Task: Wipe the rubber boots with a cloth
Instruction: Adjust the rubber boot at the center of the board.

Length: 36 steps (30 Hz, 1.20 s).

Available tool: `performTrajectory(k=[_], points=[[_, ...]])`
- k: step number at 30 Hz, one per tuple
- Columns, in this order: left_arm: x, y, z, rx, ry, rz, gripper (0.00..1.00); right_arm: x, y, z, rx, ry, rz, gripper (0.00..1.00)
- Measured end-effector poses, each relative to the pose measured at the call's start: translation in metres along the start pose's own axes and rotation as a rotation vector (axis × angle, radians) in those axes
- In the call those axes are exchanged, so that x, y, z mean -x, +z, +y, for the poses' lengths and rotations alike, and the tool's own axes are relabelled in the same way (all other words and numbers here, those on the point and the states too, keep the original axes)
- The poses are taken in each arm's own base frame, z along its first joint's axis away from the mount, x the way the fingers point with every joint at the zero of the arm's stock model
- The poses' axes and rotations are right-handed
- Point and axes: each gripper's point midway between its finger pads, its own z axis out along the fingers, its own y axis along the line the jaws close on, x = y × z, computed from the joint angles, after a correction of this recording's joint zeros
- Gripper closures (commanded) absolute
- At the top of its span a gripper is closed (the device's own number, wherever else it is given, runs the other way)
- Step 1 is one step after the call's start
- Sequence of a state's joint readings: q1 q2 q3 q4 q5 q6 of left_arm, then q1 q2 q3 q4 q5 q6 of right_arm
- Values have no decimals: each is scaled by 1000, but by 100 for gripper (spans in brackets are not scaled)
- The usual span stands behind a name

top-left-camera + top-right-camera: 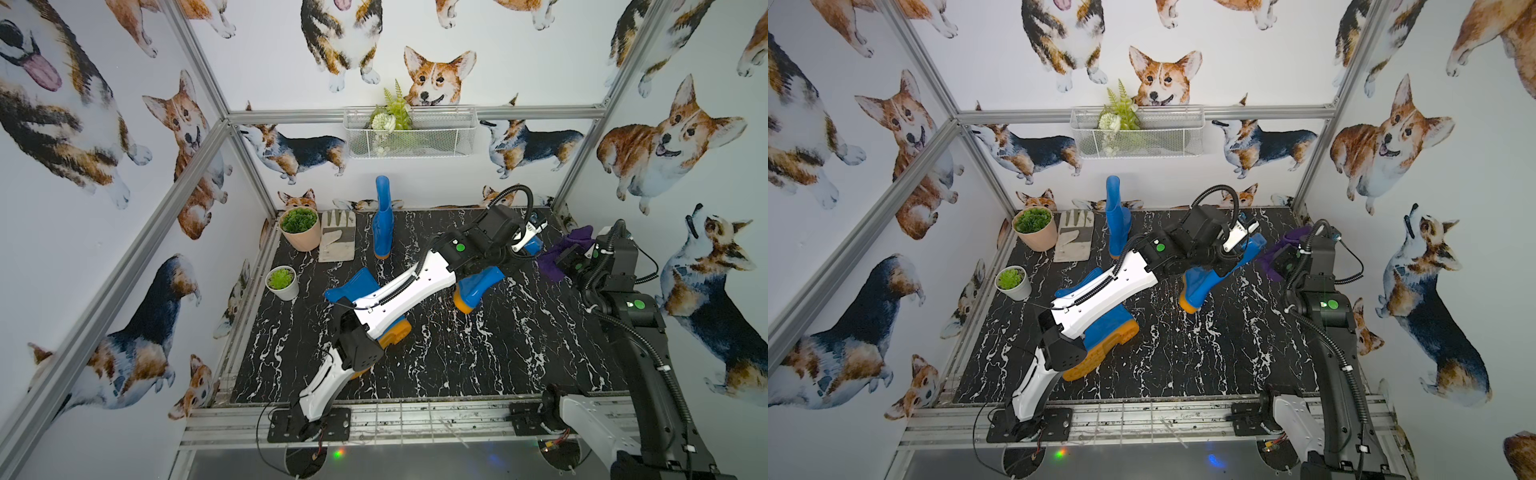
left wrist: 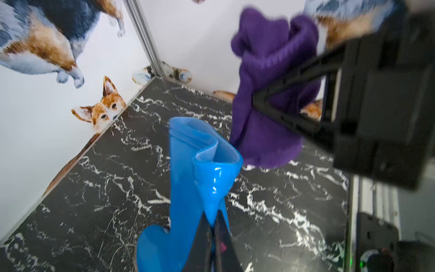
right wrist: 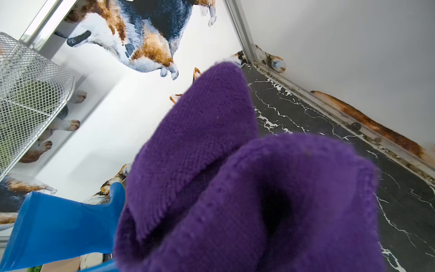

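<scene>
Left gripper (image 2: 213, 219) is clamped on the shaft of 1 boot (image 2: 188, 188), holding it tilted at the table's (image 1: 457, 353) 2 o'clock, likely to steady it; right gripper (image 2: 256, 101) pinches the cloth (image 2: 259, 141), just beside the boot's top at its 3 o'clock, seemingly poised to wipe.

The purple cloth (image 3: 235, 179) fills most of the view, bunched into thick folds with one flap rising to a point. A glossy blue rubber boot (image 3: 58, 223) shows just beside it, partly hidden behind the fabric. Past the cloth, the black marbled tabletop (image 3: 404, 212) runs to a corner between corgi-papered walls (image 3: 131, 113), one carrying a white wire basket (image 3: 30, 94).
</scene>
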<state>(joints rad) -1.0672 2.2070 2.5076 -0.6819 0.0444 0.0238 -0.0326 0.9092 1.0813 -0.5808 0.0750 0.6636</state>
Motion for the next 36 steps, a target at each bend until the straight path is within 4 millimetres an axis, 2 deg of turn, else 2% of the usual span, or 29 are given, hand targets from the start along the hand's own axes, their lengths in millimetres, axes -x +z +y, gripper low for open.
performTrajectory(k=[2, 4, 6, 8, 9, 10, 11, 12, 13, 14, 16, 17, 19, 23, 24, 25, 27, 29, 32, 33, 36], points=[[13, -5, 6, -1, -63, -54, 100, 4, -3, 2, -4, -15, -1, 100], [11, -10, 14, -1, -147, -85, 100, 8, -8, 5, 2, -37, -11, 100], [-9, -17, 31, 45, -238, -86, 100, 11, -15, 10, 22, -47, -20, 100], [-30, -21, 47, 99, -317, -79, 100, 6, -17, 15, 37, -74, -2, 100], [-46, -24, 61, 146, -382, -95, 100, 0, -16, 19, 51, -84, 28, 100], [-68, -26, 75, 198, -449, -94, 100, -5, -14, 20, 55, -93, 57, 100], [-99, -28, 94, 274, -525, -69, 100, -16, -9, 23, 61, -112, 104, 100], [-131, -28, 113, 355, -601, -43, 91, -29, -5, 24, 65, -127, 158, 100], [-167, -29, 129, 432, -672, -1, 76, -42, 0, 24, 66, -138, 207, 100], [-207, -34, 147, 507, -754, 42, 72, -65, 7, 21, 58, -159, 284, 100], [-262, -49, 164, 606, -866, 124, 65, -100, 11, 9, 24, -192, 391, 100], [-283, -61, 172, 656, -907, 149, 62, -116, 10, 1, 1, -207, 443, 100], [-295, -77, 175, 687, -944, 165, 58, -124, 8, -10, -41, -217, 471, 100], [-273, -87, 185, 665, -909, 156, 55, -119, 3, -24, -96, -235, 430, 100], [-270, -89, 188, 667, -891, 164, 55, -123, 4, -31, -111, -235, 432, 100], [-266, -89, 190, 666, -861, 176, 55, -132, 8, -47, -153, -234, 447, 100], [-265, -80, 186, 619, -802, 227, 57, -154, 16, -72, -220, -227, 502, 100], [-279, -68, 180, 581, -770, 294, 60, -181, 21, -93, -265, -205, 578, 100], [-305, -51, 165, 507, -759, 382, 62, -210, 24, -106, -277, -166, 649, 100], [-311, -47, 160, 490, -756, 401, 63, -215, 26, -109, -281, -157, 662, 100], [-323, -23, 126, 395, -729, 455, 63, -222, 37, -109, -271, -132, 685, 100]])
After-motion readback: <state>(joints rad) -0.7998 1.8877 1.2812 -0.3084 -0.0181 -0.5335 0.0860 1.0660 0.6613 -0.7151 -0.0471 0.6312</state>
